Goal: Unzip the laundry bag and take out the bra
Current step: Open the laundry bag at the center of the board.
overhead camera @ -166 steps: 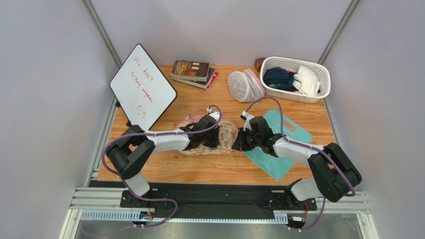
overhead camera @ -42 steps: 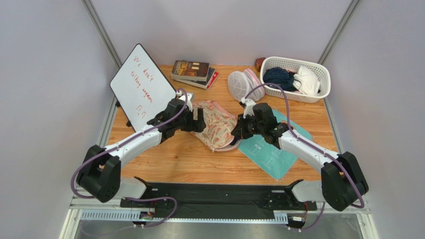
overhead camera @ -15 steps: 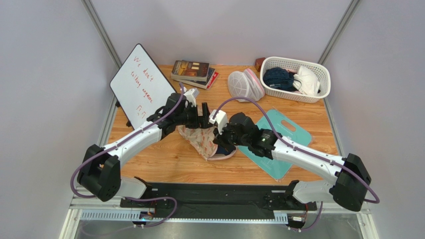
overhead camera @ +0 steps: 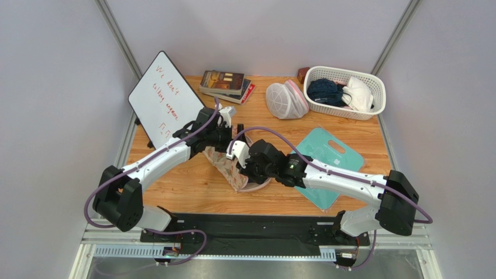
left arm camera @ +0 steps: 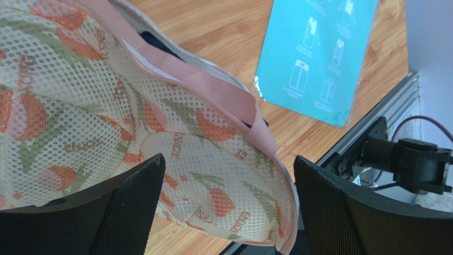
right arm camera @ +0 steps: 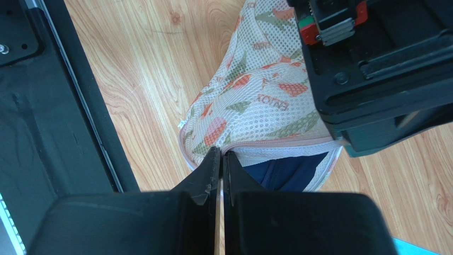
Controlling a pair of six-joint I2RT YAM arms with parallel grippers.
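Observation:
The laundry bag point(overhead camera: 224, 167), cream mesh with orange flowers and pink edging, lies bunched on the wood between both arms. My right gripper point(overhead camera: 244, 171) is shut on its pink zipper edge point(right arm camera: 221, 153). Beside those tips the seam gapes, and the dark navy bra point(right arm camera: 284, 172) shows inside. My left gripper point(overhead camera: 228, 132) is at the bag's far end. In the left wrist view it point(left arm camera: 228, 162) is open wide, with a lobe of the bag point(left arm camera: 133, 122) between its fingers and a sliver of the bra point(left arm camera: 154, 42) at the opening.
A teal card point(overhead camera: 326, 165) lies right of the bag. A whiteboard point(overhead camera: 166, 102) leans at the back left, with books point(overhead camera: 226, 85) to its right. A white mesh dome bag point(overhead camera: 285, 100) and a white basket point(overhead camera: 372, 107) of clothes stand at the back right. The black rail point(right arm camera: 32, 106) runs close by.
My right gripper has moved left and nearer, dragging the bag's edge with it. The bag now looks narrower and more bunched. The left gripper has stayed at the far end.

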